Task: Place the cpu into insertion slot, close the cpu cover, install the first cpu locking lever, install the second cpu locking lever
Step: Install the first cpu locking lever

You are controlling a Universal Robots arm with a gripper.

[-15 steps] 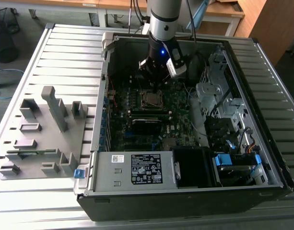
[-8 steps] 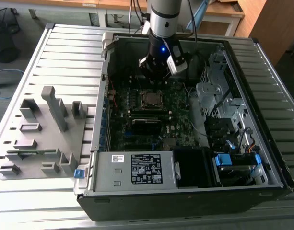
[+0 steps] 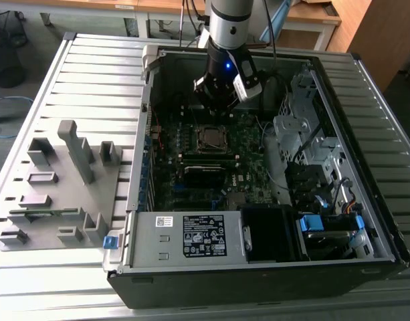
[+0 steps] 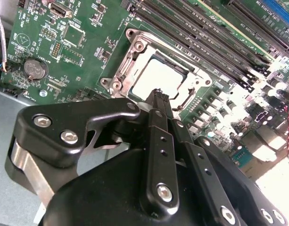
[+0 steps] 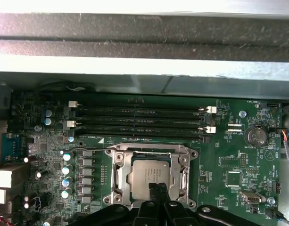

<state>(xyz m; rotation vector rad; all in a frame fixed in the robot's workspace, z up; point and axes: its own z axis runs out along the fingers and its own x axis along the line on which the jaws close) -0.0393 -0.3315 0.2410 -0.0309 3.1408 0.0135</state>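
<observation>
**Cpu seated, cover down, gripper at the socket**

In the exterior view, a grey parts tray lies on the slatted table. It is well apart from the socket, on the exterior view's left of it. The open computer case encloses the green motherboard, with the socket near the board's middle. The gripper hangs just above the socket, on the side away from the power supply. The drive bays stand to the exterior view's right of the socket.

In both wrist views the cpu lies flat in the socket. Its silver top shows through the window of the cpu cover. The cover lies down on the socket and frames the cpu. The fingers are pressed together with nothing visible between them. Their tips hover at one edge of the socket, over the cpu's rim; contact cannot be told. The memory slots run just beside the socket. A coin battery sits farther from it.
</observation>
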